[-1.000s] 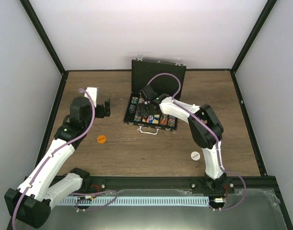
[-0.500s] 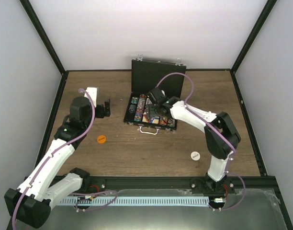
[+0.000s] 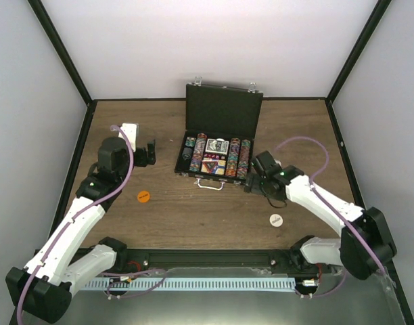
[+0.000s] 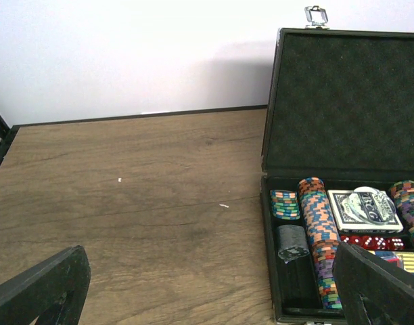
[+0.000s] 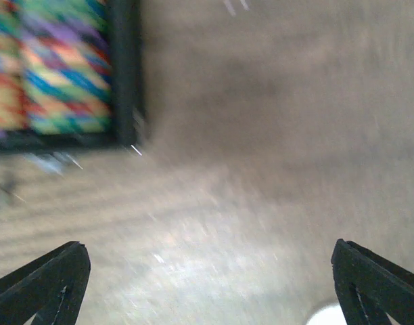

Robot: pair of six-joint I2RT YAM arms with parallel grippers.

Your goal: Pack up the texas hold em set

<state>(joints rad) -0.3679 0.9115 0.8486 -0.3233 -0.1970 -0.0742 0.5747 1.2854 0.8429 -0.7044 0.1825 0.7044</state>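
1. Texas hold em set [image 3: 217, 159]: the right gripper [image 3: 250, 184] hangs wide and empty just off its near right corner.
2. The white disc [image 3: 276, 219] lies nearer the front edge, likely the next pick.
3. The left gripper [image 3: 149, 153], wide and empty, waits left of the set, with the orange disc [image 3: 144, 196] nearby.
4. The set sits by the worktop's [image 3: 193, 217] back edge, lid up for loading.

Case [image 3: 224, 114] open at far centre, chips [image 3: 198, 153] inside. Orange disc [image 3: 143, 196] near-left, white disc [image 3: 276, 219] near-right. Right gripper [image 3: 251, 181] beside case's right near corner.
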